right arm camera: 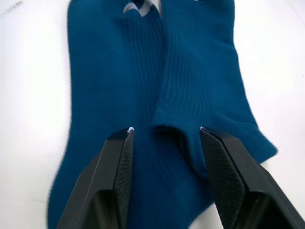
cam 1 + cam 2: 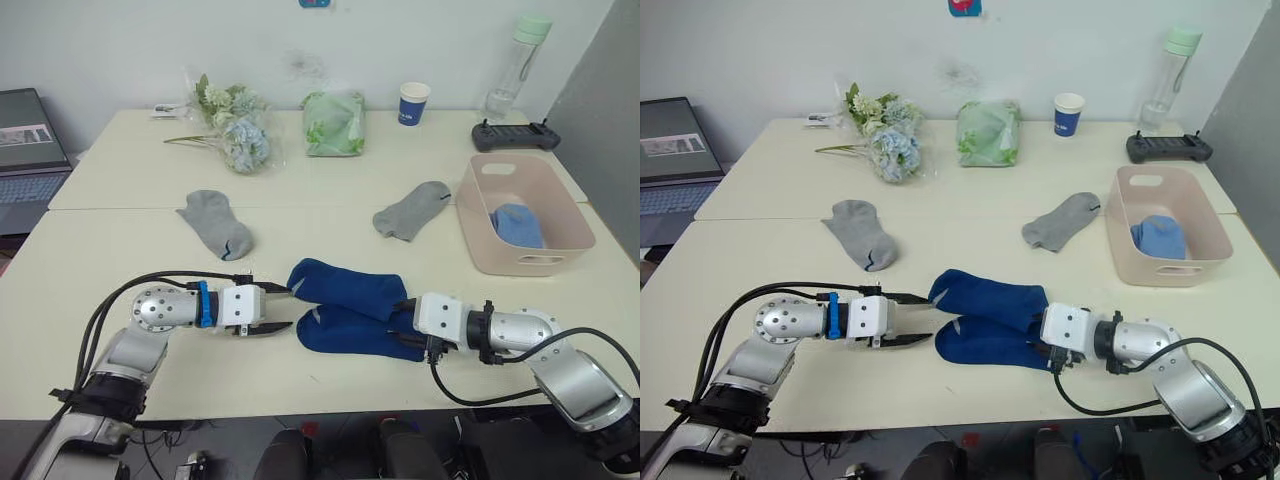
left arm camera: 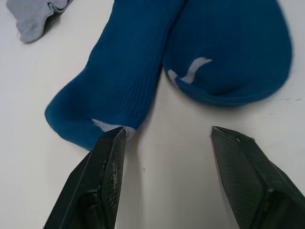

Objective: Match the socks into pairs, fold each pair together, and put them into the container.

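Left wrist view shows my left claw [image 3: 164,136] spread wide, one finger tip touching the toe of one soft dark blue knit sock [image 3: 114,90]. My right claw [image 1: 164,133] is spread too, over the cuffs of both blue socks. If I pinch only one sock, the pair could slide apart. The pink plastic tub [image 2: 520,262] waits on my right.

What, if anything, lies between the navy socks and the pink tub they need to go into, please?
Nothing visible blocks that path. The navy socks lie side by side at the near edge, and the table between them and the pink tub is bare. One grey sock lies off to the tub's left, farther back. Both grippers, left and right, are open at the socks' ends.
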Controlling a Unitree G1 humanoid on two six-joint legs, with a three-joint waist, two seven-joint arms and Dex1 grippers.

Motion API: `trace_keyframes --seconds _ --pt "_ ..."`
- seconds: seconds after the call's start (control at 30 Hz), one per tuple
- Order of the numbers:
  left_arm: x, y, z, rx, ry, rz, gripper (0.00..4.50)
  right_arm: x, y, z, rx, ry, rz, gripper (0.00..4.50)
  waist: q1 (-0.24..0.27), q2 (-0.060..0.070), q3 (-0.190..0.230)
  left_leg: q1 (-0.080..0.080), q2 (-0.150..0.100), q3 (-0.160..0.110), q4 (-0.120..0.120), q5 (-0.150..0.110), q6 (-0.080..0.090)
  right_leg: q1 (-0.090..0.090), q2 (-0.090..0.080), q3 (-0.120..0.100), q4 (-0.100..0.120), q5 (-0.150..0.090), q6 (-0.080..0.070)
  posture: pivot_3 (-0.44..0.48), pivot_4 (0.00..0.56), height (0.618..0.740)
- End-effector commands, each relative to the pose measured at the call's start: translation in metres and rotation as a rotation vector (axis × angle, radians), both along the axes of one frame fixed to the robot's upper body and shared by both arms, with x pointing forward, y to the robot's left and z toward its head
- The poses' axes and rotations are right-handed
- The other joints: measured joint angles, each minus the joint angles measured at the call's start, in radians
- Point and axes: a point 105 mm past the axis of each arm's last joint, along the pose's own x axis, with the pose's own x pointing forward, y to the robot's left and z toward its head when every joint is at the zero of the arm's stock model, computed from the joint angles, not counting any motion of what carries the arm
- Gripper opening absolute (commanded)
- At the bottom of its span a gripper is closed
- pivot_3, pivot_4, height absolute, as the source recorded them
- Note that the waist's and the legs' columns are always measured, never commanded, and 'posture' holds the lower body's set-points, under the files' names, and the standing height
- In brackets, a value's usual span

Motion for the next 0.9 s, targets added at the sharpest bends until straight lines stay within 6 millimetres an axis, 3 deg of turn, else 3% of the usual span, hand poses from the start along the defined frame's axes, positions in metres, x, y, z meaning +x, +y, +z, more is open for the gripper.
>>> trace_keyframes --seconds 0.03,0.47,0.53,0.63,0.8,0.9 --pt "-0.001 -0.008 -0.007 0.058 -0.063 -0.07 2.91 0.001 0.005 0.005 -0.031 -0.062 0.051 2.34 0.0 0.0 0.0 0.0 0.0 0.0 0.0 0.0 0.0 0.0 0.0 0.0 0.0 0.0 0.0 0.0 0.15 0.74" --pt "0.017 -0.013 -0.013 0.098 -0.135 -0.064 2.91 0.016 0.011 0.004 -0.048 -0.122 0.064 2.34 0.005 0.001 -0.001 0.001 -0.001 0.0 0.001 0.0 0.0 0.001 0.0 -0.001 0.001 0.0 0.001 0.0 0.15 0.74" --pt "0.017 -0.014 -0.012 0.091 -0.135 -0.07 2.53 0.017 0.01 0.006 -0.035 -0.123 0.056 2.34 0.005 0.001 -0.001 0.001 -0.001 -0.001 0.001 0.0 0.0 0.001 0.0 -0.001 0.001 0.0 0.001 0.0 0.15 0.74" --pt "0.015 -0.015 -0.013 0.087 -0.128 -0.077 1.71 0.016 0.009 0.005 -0.048 -0.115 0.071 1.75 0.005 0.001 -0.001 0.001 -0.001 -0.001 0.001 0.0 0.0 0.001 0.0 -0.001 0.001 0.0 0.001 0.0 0.15 0.74" --pt "0.017 -0.014 -0.012 0.072 -0.111 -0.064 0.06 0.02 0.01 0.012 -0.003 -0.124 0.059 0.01 0.005 0.001 -0.002 0.001 -0.001 -0.001 0.001 0.0 0.0 0.001 0.0 -0.001 0.001 0.0 0.001 0.0 0.15 0.74" --pt "0.018 -0.016 -0.009 0.056 -0.105 -0.06 0.02 0.021 0.009 0.016 0.015 -0.117 0.05 0.0 0.003 0.002 -0.002 0.001 -0.001 0.0 0.0 0.0 0.0 0.001 0.001 -0.001 0.001 0.0 0.001 0.0 0.15 0.74"
